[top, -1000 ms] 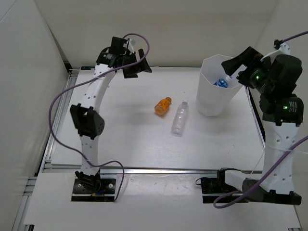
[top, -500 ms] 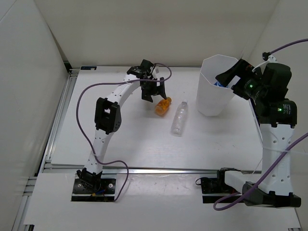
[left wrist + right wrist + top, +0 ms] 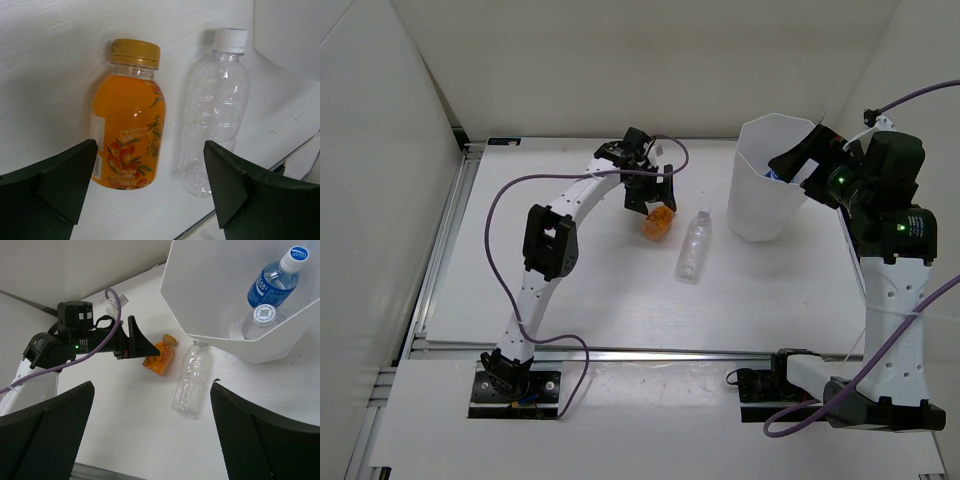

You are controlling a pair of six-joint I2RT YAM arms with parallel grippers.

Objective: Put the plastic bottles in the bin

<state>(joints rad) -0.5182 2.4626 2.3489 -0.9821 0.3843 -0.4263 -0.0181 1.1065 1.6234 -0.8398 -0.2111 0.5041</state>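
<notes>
White, faintly grained desk (image 3: pixel 610 310) carries a squat orange bottle (image 3: pixel 129 135) with a gold cap and a ribbed clear bottle (image 3: pixel 214 125), lying side by side. Left tool (image 3: pixel 648 200) hangs above the orange one, jaws wide, empty. Right tool (image 3: pixel 803 157), equally wide, sits at the faceted white bin (image 3: pixel 752 205) holding two white-capped bottles (image 3: pixel 272 282).
</notes>
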